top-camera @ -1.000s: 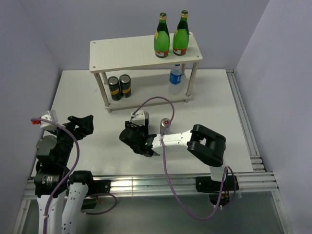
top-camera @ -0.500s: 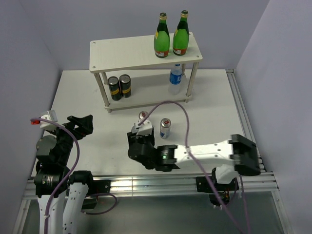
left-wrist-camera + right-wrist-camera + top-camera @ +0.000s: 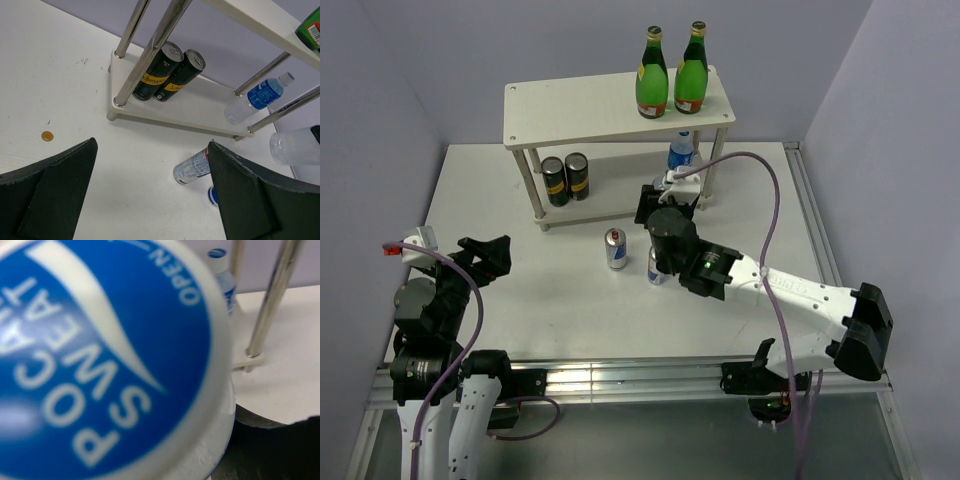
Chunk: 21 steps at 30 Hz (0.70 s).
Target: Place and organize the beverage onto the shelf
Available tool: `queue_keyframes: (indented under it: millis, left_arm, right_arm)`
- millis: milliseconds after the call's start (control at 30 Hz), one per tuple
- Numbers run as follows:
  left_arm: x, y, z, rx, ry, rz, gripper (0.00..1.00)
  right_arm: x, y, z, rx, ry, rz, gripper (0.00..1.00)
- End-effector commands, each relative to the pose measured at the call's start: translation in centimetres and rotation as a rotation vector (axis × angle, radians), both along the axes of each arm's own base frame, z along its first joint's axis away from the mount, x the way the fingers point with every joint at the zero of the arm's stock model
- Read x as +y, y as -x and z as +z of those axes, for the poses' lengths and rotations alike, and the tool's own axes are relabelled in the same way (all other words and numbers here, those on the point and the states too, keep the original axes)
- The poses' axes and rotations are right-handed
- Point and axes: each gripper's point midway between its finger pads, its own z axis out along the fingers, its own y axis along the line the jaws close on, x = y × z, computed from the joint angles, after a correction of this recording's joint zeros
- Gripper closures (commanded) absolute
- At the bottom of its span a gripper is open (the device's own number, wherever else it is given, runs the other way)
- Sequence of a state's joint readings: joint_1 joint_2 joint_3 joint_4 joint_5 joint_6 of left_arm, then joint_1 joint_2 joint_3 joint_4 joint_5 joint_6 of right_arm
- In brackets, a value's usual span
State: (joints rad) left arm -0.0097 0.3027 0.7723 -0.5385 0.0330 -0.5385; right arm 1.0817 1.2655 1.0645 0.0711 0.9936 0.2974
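Note:
The shelf [image 3: 590, 105] stands at the back. Two green bottles [image 3: 671, 78] stand on its top board at the right. One water bottle [image 3: 682, 155] stands on the lower board at the right, also in the left wrist view [image 3: 260, 95]. My right gripper [image 3: 663, 203] is in front of the shelf's right end, shut on the second water bottle [image 3: 295, 145]; its blue cap [image 3: 100, 350] fills the right wrist view. Two silver-blue cans [image 3: 616, 248] [image 3: 658, 265] stand on the table. My left gripper [image 3: 485, 256] is open and empty at the near left.
Two black cans with yellow labels [image 3: 566, 178] stand on the lower board at the left, also in the left wrist view [image 3: 170, 75]. A shelf leg [image 3: 272, 305] is close ahead of the right gripper. The right arm's cable [image 3: 760, 200] loops over the table.
My right arm has swung from the near middle of the table up to the shelf's right front. One of the two silver-blue cans now stands uncovered. The left arm has not moved.

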Motion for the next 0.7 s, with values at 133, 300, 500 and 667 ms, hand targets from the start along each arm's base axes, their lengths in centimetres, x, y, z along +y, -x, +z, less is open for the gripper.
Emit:
queue_keyframes:
  millis: [133,300,500,667]
  left_arm:
    - [-0.1,-0.1,0.9,-0.04,-0.014,-0.012,0.01]
    - [-0.2,-0.1,0.9,-0.04,-0.014,-0.015,0.01]
    - [-0.3,-0.1,0.9,-0.039,-0.015,-0.021,0.01]
    - [-0.2,-0.1,0.8,-0.041,-0.015,-0.019,0.01]
  right_arm:
    - [0.7,-6.9,2.9,-0.07,-0.08,-0.025,1.0]
    - [1.2,-10.3,0.8,-0.043,-0.069,-0.049,1.0]
    - [1.6,-14.4,-1.8,-0.017,-0.033,-0.087,1.0]
    - [1.8,-17.4,-2.2,-0.007,-0.043,-0.098,1.0]
